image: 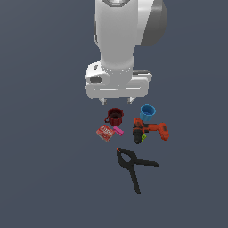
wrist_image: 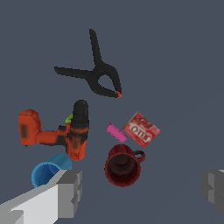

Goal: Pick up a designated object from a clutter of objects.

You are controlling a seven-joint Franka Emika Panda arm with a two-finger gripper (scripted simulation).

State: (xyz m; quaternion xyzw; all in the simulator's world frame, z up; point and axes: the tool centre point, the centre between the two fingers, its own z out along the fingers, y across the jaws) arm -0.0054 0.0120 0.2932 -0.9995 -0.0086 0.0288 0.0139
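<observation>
The blue cup (image: pixel 147 112) stands upright on the floor beside the orange-and-black drill (image: pixel 149 130); in the wrist view the blue cup (wrist_image: pixel 47 171) is partly hidden behind one finger (wrist_image: pixel 65 192). The dark red mug (image: pixel 115 116) stands to the exterior view's left of the cup and shows in the wrist view (wrist_image: pixel 123 165) too. My gripper (image: pixel 116 101) hangs open and empty above the mug, apart from the cup. The red flat box (image: pixel 105 132) and the black spring clamp (image: pixel 132 164) lie nearer the front.
A small pink block (image: pixel 118 131) lies between the red box and the drill, and it shows in the wrist view (wrist_image: pixel 116 132). A small green piece (image: pixel 143 137) sticks out by the drill. All items rest on a plain dark grey floor (image: pixel 44 169).
</observation>
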